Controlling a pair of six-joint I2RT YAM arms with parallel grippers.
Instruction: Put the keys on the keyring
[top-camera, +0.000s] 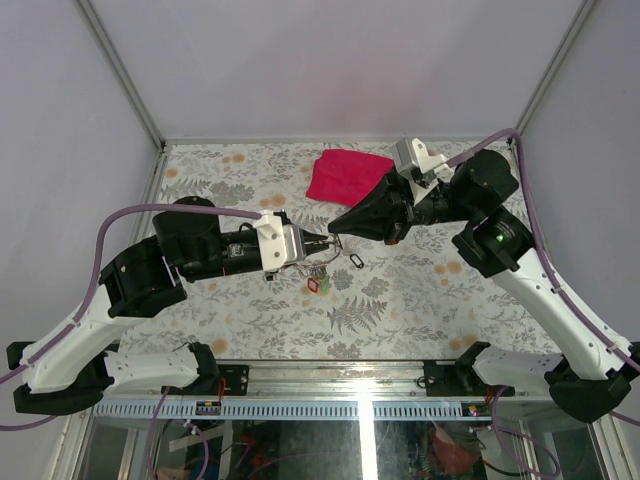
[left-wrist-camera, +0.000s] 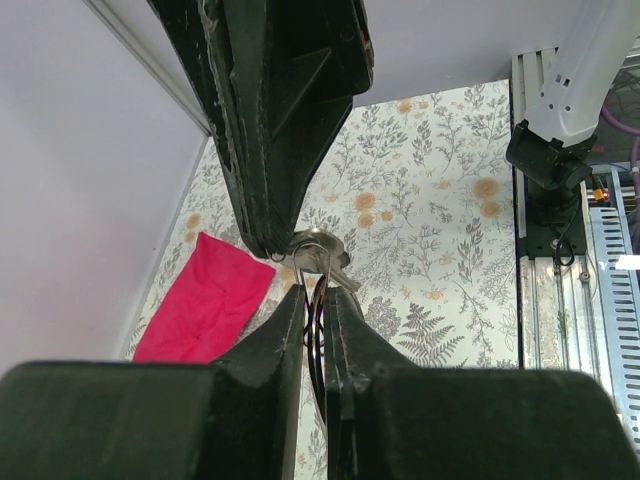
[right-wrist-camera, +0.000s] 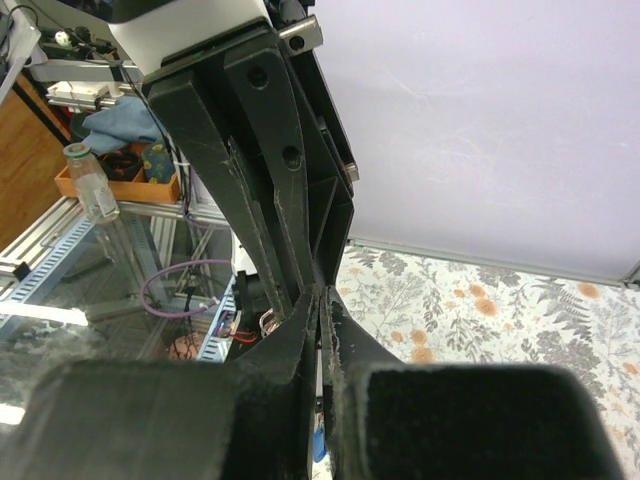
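Both jaws tip to tip: left tight on keyring (left-wrist-camera: 318, 248), right together; red cloth (top-camera: 345, 175) beyond.

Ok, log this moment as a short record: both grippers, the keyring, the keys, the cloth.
left gripper: shut on the keyring
right gripper: shut, tip against the keyring; what it pinches is hidden
keyring: between the two gripper tips, above the table
keys: bunched with coloured tags just below the tips
red cloth: lying on the far side of the table, apart from both arms
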